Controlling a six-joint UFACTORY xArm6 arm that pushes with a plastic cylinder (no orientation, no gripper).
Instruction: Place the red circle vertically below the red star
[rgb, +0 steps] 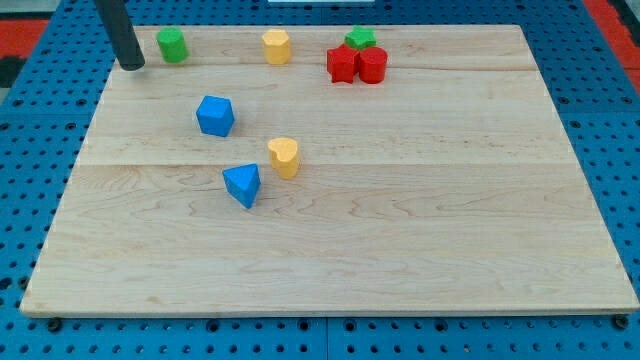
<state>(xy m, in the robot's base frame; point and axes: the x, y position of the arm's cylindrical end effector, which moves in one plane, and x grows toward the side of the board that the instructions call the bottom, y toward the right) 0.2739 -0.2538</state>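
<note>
Tip (132, 66) parked at the far-left corner just left of the green block (172, 45), touching nothing, well apart from the reds. Red circle (372, 65) sitting far side, snug against the red star (342, 64) on its right, green star (361, 39) right behind. Probably needs a nudge nearer and left to land below that star.

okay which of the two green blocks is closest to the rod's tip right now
The green block at the view's top left, just right of my tip. The other green block sits at the far middle, behind the red blocks.
</note>
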